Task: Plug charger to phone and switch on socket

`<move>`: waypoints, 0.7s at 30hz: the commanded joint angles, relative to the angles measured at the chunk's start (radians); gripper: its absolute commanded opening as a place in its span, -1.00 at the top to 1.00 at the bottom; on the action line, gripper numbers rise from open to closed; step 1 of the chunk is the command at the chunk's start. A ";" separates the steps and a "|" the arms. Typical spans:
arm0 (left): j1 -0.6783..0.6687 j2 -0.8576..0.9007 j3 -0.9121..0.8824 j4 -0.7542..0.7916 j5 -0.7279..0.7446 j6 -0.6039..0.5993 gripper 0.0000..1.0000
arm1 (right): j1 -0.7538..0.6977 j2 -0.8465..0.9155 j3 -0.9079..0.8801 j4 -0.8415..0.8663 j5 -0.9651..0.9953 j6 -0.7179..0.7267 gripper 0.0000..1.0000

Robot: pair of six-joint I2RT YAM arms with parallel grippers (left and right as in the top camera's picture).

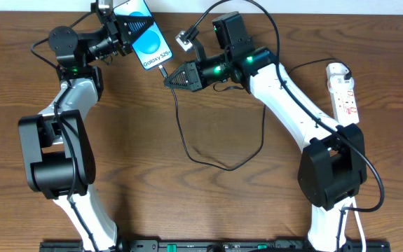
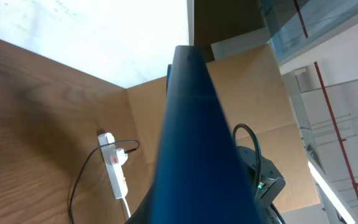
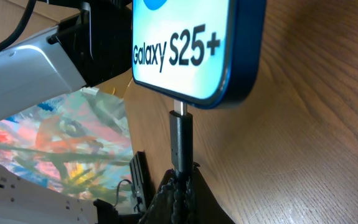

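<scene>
My left gripper (image 1: 132, 30) at the table's far left is shut on the phone (image 1: 147, 36), holding it tilted above the table. The phone's dark blue back (image 2: 197, 143) fills the left wrist view and hides the fingers there. In the right wrist view the phone (image 3: 191, 43) shows its "Galaxy S25+" strip. My right gripper (image 1: 173, 77) is shut on the charger's black plug (image 3: 180, 140). The plug's metal tip meets the port in the phone's lower edge. The charger cable (image 1: 187, 147) loops over the table. The socket (image 1: 343, 91) lies at the far right.
The white power strip (image 2: 116, 168) has a white plug (image 1: 336, 68) at its far end. A thick white cord (image 1: 359, 217) runs toward the front edge by the right arm's base. A cardboard wall (image 2: 253, 93) stands at the table's right side.
</scene>
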 commanded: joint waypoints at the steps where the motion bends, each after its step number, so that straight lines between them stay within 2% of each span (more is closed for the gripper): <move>1: 0.002 -0.013 0.008 0.009 -0.012 0.024 0.86 | -0.004 -0.003 0.008 -0.002 -0.029 -0.006 0.98; 21: 0.002 -0.013 0.008 0.009 -0.008 0.024 0.85 | -0.006 -0.003 0.008 -0.014 -0.054 -0.028 0.98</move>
